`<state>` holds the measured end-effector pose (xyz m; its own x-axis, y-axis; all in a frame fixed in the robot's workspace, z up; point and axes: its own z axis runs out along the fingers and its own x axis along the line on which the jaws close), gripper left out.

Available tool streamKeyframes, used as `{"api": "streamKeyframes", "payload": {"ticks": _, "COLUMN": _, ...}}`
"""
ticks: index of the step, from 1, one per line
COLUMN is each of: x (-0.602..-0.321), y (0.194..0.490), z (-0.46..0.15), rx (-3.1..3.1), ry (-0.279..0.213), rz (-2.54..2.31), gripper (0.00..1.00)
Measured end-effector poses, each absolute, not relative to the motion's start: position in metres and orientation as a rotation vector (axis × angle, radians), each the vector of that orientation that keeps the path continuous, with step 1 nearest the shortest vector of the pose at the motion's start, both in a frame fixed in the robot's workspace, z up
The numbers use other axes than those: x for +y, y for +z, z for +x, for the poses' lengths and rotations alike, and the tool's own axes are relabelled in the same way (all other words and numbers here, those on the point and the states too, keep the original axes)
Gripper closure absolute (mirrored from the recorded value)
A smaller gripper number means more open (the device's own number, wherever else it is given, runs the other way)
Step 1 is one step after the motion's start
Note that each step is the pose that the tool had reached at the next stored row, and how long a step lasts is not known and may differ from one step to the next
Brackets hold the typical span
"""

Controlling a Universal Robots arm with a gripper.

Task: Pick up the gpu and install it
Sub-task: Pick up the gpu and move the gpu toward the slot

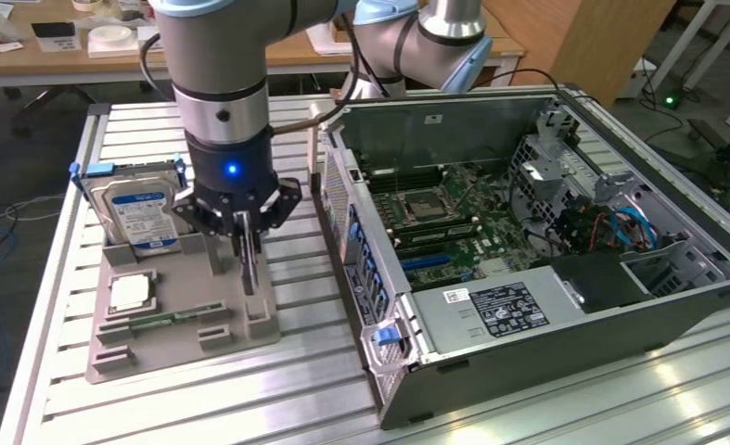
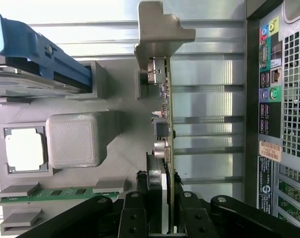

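Gripper point(image 2: 163, 182) clenched on the gpu point(image 2: 168, 109), which stands upright at the grey holder tray point(image 1: 167, 348); pickup underway, card not yet in the open computer case point(image 1: 464, 116).

You have a slatted aluminium table point(image 1: 339, 394) carrying two things; a grey moulded parts tray point(image 1: 204, 273) lies flat toward the exterior view's left; an open computer case point(image 1: 526, 375) lies on its side just beside it, toward the right.
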<state>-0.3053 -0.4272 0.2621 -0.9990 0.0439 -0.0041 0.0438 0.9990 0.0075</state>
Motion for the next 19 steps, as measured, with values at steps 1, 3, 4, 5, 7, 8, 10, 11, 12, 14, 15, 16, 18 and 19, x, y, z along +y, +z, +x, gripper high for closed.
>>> {"api": "streamKeyframes", "payload": {"ticks": 1, "x": -0.427, "y": 0.263, "z": -0.305, "rx": 3.137, "ry": 0.013, "rz": 0.069, "gripper": 0.72}}
{"api": "streamKeyframes", "payload": {"ticks": 3, "x": -0.427, "y": 0.265, "z": -0.305, "rx": 3.137, "ry": 0.018, "rz": 0.069, "gripper": 0.72}}
{"api": "streamKeyframes", "payload": {"ticks": 4, "x": -0.427, "y": 0.266, "z": -0.305, "rx": 3.137, "ry": 0.021, "rz": 0.069, "gripper": 0.72}}
{"api": "streamKeyframes", "payload": {"ticks": 5, "x": -0.427, "y": 0.267, "z": -0.305, "rx": 3.137, "ry": 0.023, "rz": 0.069, "gripper": 0.72}}
{"api": "streamKeyframes", "payload": {"ticks": 7, "x": -0.427, "y": 0.268, "z": -0.305, "rx": 3.137, "ry": 0.024, "rz": 0.069, "gripper": 0.72}}
{"api": "streamKeyframes", "payload": {"ticks": 8, "x": -0.427, "y": 0.269, "z": -0.305, "rx": 3.137, "ry": 0.025, "rz": 0.069, "gripper": 0.72}}
{"api": "streamKeyframes", "payload": {"ticks": 10, "x": -0.427, "y": 0.27, "z": -0.305, "rx": 3.137, "ry": 0.027, "rz": 0.069, "gripper": 0.72}}
{"api": "streamKeyframes", "payload": {"ticks": 11, "x": -0.427, "y": 0.271, "z": -0.305, "rx": 3.137, "ry": 0.028, "rz": 0.069, "gripper": 0.72}}
{"api": "streamKeyframes", "payload": {"ticks": 12, "x": -0.427, "y": 0.272, "z": -0.305, "rx": 3.137, "ry": 0.028, "rz": 0.069, "gripper": 0.72}}
{"api": "streamKeyframes", "payload": {"ticks": 14, "x": -0.427, "y": 0.274, "z": -0.305, "rx": 3.137, "ry": 0.03, "rz": 0.069, "gripper": 0.72}}
{"api": "streamKeyframes", "payload": {"ticks": 15, "x": -0.427, "y": 0.274, "z": -0.305, "rx": 3.137, "ry": 0.031, "rz": 0.069, "gripper": 0.72}}
{"api": "streamKeyframes", "payload": {"ticks": 16, "x": -0.427, "y": 0.275, "z": -0.305, "rx": 3.137, "ry": 0.031, "rz": 0.069, "gripper": 0.72}}
{"api": "streamKeyframes", "payload": {"ticks": 18, "x": -0.427, "y": 0.277, "z": -0.305, "rx": 3.137, "ry": 0.032, "rz": 0.069, "gripper": 0.72}}
{"api": "streamKeyframes", "payload": {"ticks": 19, "x": -0.427, "y": 0.277, "z": -0.305, "rx": 3.137, "ry": 0.032, "rz": 0.069, "gripper": 0.72}}
